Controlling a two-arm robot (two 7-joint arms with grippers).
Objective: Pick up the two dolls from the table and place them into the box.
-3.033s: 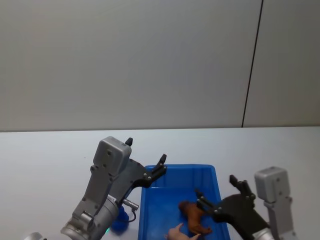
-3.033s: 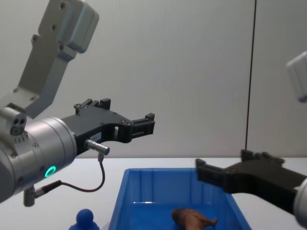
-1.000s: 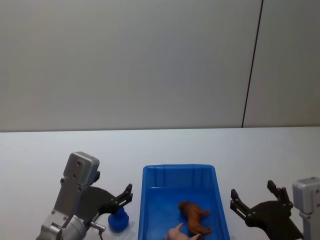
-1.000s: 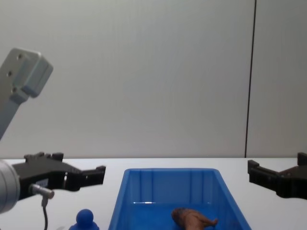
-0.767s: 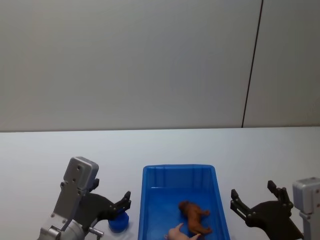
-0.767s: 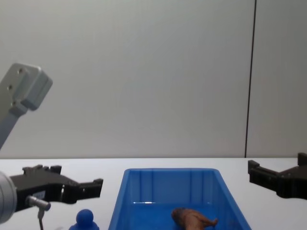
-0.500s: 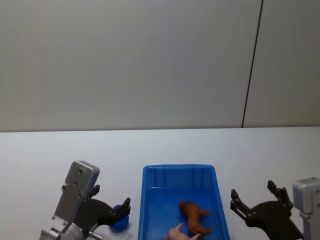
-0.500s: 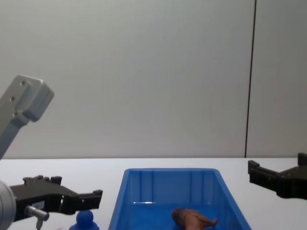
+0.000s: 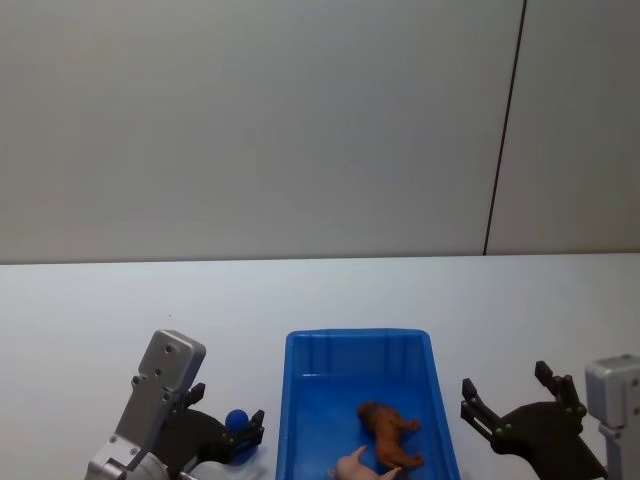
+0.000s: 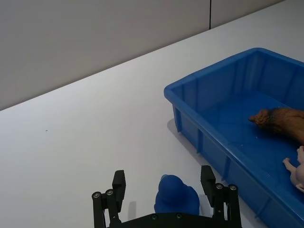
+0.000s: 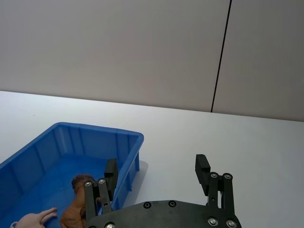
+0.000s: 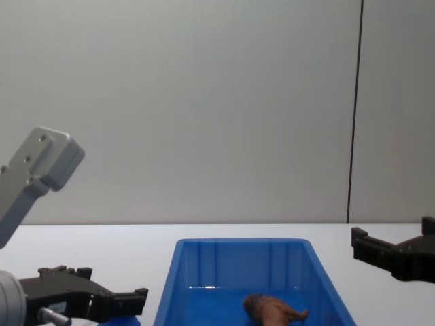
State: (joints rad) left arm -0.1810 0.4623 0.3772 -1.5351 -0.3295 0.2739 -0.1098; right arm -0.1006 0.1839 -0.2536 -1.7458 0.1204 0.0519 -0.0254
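Note:
The blue doll (image 10: pixel 175 195) with its round head (image 9: pixel 237 421) stands on the table just left of the box (image 9: pixel 290 400). My left gripper (image 10: pixel 163 180) is open and low over it, one finger on each side, not touching. The brown doll (image 9: pixel 390 437) lies on its side inside the box (image 10: pixel 199 95), also seen as a furry shape (image 12: pixel 275 309) on the box floor. My right gripper (image 9: pixel 505 380) hovers open and empty to the right of the box (image 11: pixel 61 142), off the brown doll (image 11: pixel 78 205).
A small pink figure (image 9: pixel 355 465) lies in the box near the brown doll, with its arm (image 10: pixel 297 168) showing by the near end. White table (image 10: pixel 85 133) spreads around the box, and a plain wall stands behind.
My left gripper has sunk lower and come down around the blue doll. Three seconds ago both grippers were by the box, the left one higher; the right one has since pulled back and stayed still.

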